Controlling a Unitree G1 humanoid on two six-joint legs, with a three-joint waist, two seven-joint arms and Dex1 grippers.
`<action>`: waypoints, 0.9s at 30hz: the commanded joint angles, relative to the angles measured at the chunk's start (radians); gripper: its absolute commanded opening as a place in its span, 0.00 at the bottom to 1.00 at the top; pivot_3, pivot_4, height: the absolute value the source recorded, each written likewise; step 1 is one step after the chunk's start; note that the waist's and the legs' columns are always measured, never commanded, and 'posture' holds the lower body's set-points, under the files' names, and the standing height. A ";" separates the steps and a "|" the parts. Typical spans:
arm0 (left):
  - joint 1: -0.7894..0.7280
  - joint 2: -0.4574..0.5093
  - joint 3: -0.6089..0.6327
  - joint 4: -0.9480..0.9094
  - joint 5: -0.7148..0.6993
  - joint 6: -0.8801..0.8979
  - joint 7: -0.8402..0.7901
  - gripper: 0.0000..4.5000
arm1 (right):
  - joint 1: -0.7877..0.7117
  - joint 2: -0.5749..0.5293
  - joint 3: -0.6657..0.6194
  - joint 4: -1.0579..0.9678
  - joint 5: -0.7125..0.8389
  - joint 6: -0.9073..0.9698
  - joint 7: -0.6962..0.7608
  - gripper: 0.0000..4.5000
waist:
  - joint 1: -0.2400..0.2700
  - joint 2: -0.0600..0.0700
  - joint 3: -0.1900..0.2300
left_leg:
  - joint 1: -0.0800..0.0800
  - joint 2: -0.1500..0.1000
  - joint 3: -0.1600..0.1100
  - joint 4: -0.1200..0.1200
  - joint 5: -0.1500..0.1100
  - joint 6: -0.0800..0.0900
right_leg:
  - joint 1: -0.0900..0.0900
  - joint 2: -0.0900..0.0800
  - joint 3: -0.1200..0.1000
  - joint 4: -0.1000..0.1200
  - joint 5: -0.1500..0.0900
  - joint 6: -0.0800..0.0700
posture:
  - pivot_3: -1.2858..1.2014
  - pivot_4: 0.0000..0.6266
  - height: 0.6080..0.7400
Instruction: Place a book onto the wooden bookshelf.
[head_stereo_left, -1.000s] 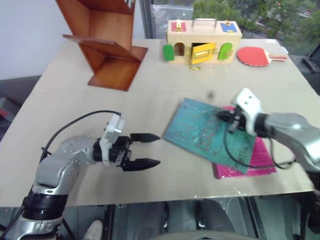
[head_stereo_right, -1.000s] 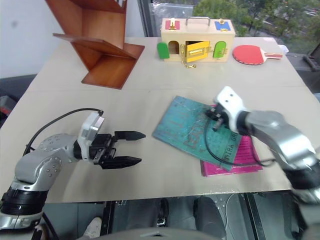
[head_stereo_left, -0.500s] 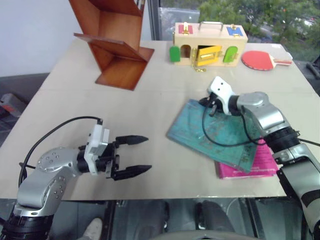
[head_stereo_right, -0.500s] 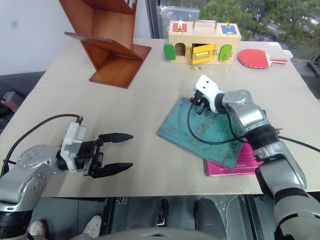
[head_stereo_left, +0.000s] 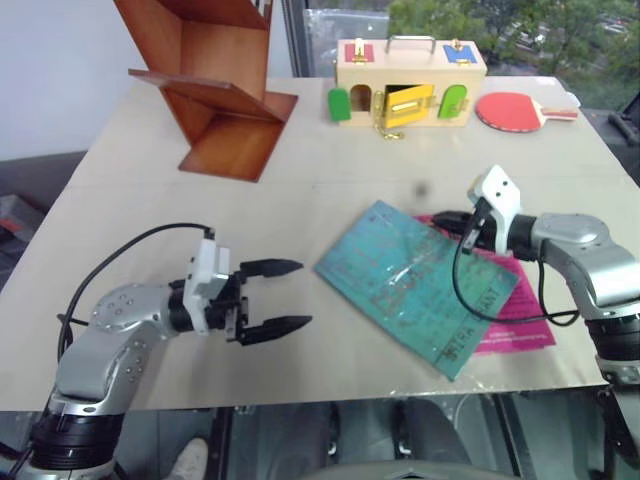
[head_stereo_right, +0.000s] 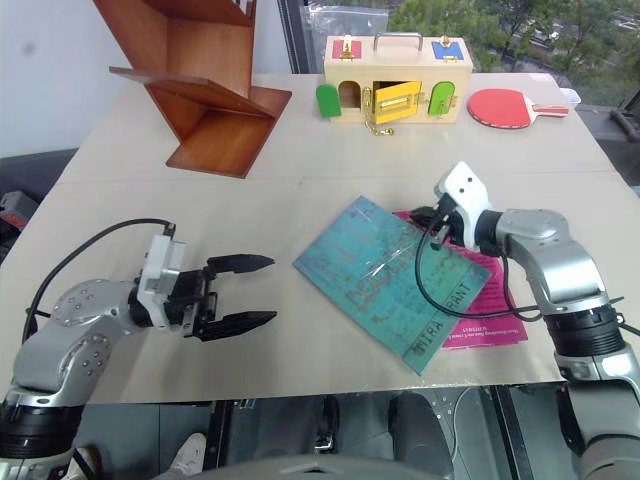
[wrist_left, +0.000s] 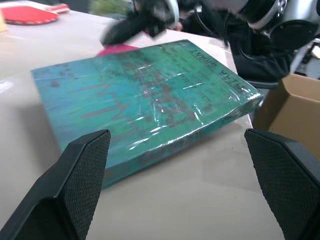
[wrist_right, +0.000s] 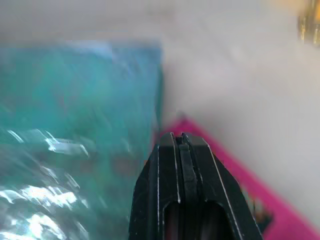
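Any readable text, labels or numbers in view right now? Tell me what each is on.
"GRANT": on the teal book's cover near one edge, left wrist view; the word before it is too blurred to read.
Pink book: dark lettering, too small to read.
Wooden box: no text legible.

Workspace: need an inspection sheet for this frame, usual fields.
Surface: pale table, seam across it.
Job's things: teal book flat, partly over pink book; wooden bookshelf at far left, holding a few books in its upper part.
Clutter: box with coloured doors, red paddle.
Grippers: left gripper open, facing the teal book; right gripper shut at its far edge.
Cables: black leads at both wrists.
Surroundings: window, trees; cardboard box.
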 joint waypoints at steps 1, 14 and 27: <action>-0.011 0.005 -0.054 -0.006 0.036 -0.025 -0.031 1.00 | 0.017 -0.006 -0.069 -0.116 0.013 0.065 -0.075 0.01 | 0.003 0.000 0.000 | 0.000 0.000 0.000 0.000 0.000 0.000 | 0.000 0.000 0.000 0.000 0.000 0.000 | 0.52 0.24 1.00; -0.111 -0.016 -0.209 0.141 0.171 -0.052 -0.076 1.00 | 0.278 -0.079 -0.346 -0.487 0.149 0.271 -0.168 0.01 | 0.025 -0.001 0.001 | 0.000 0.000 0.002 0.001 0.000 0.001 | 0.000 0.007 -0.001 0.000 0.000 0.001 | 0.52 0.24 1.00; -0.290 -0.286 -0.295 0.335 0.276 -0.167 0.055 1.00 | 0.422 -0.063 -0.573 -0.661 0.272 0.412 -0.292 0.01 | 0.027 -0.002 0.000 | 0.001 0.000 0.001 0.005 0.000 0.001 | 0.003 0.008 0.000 0.003 0.000 0.001 | 0.52 0.24 1.00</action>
